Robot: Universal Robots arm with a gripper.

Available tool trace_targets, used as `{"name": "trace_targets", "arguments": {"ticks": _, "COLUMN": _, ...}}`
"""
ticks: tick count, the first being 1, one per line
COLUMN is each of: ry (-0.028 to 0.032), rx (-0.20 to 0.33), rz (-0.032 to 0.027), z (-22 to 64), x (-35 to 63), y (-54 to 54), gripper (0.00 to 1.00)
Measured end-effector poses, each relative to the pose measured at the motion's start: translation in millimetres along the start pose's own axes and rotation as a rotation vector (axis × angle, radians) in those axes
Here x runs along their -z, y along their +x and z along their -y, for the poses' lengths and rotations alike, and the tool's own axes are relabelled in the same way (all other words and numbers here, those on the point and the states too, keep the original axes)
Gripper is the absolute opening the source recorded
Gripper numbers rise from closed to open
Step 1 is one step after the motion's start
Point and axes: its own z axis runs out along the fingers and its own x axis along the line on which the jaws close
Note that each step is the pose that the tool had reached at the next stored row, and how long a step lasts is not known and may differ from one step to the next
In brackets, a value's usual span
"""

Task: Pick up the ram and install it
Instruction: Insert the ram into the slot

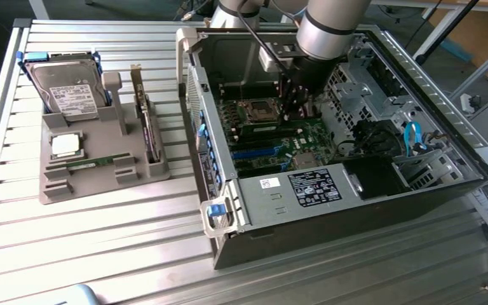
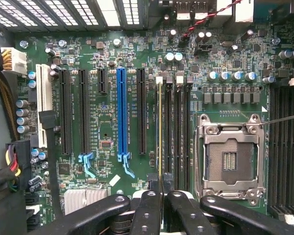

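Inside the open computer case (image 1: pixel 329 216), upper middle of the exterior view: robot arm (image 1: pixel 325 32) angled down from the top edge, its tip low over the motherboard (image 1: pixel 286 143).

Through the wrist view, end effector (image 2: pixel 160 181) closed to a narrow gap on the ram (image 2: pixel 160 127), one black finger (image 2: pixel 148 205) against each face of the stick. Ram seen edge-on as a thin yellowish line running straight out from the fingertips. Lined up with the outermost of the black memory slots (image 2: pixel 176 127), between a black expansion slot (image 2: pixel 141 110) and the CPU socket (image 2: pixel 230 156) with its metal frame. Parallel to the blue expansion slot (image 2: pixel 121 107). Cannot tell whether pressed home in the slot or held just above it.

Over at the exterior view's left, on the slatted metal surface (image 1: pixel 100 254): grey holder tray (image 1: pixel 100 184), just beside the case. Hard drive (image 1: pixel 68 95) propped at the tray's upper end. Square silver processor chip (image 1: pixel 64 145) flat below it. Second memory stick (image 1: pixel 87 163) lying flat toward the tray's lower part. Green expansion card (image 1: pixel 147 127) standing on edge along the side nearest the case.
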Motion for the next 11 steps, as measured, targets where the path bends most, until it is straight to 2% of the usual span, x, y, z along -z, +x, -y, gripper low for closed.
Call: {"name": "trace_targets", "arguments": {"ticks": 11, "ry": 0.0000, "rx": 0.000, "rz": 0.0000, "z": 0.0, "x": -4.7, "y": 0.0, "gripper": 0.12}}
